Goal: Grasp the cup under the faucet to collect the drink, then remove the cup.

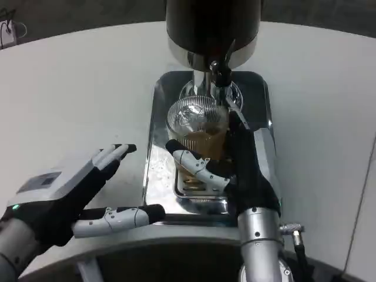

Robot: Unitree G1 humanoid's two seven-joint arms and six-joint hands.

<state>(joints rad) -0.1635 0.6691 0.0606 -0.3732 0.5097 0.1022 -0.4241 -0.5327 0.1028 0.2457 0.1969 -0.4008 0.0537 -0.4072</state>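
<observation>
A clear ribbed cup (197,124) holding amber drink is held up above the shiny metal tray (158,111) directly beneath the faucet (218,73) of the dark dispenser (211,26). My right hand (235,161) wraps around the cup's lower part from the near right side, white fingers across its front, and grips it. Left of the tray, over the white table, my left hand (70,197) hovers with its fingers spread and nothing in it.
The tray has a raised rim and a small drip grate (197,188) near its front edge. White tabletop (76,100) stretches to the left and right of the tray. The dispenser body looms over the tray's far end.
</observation>
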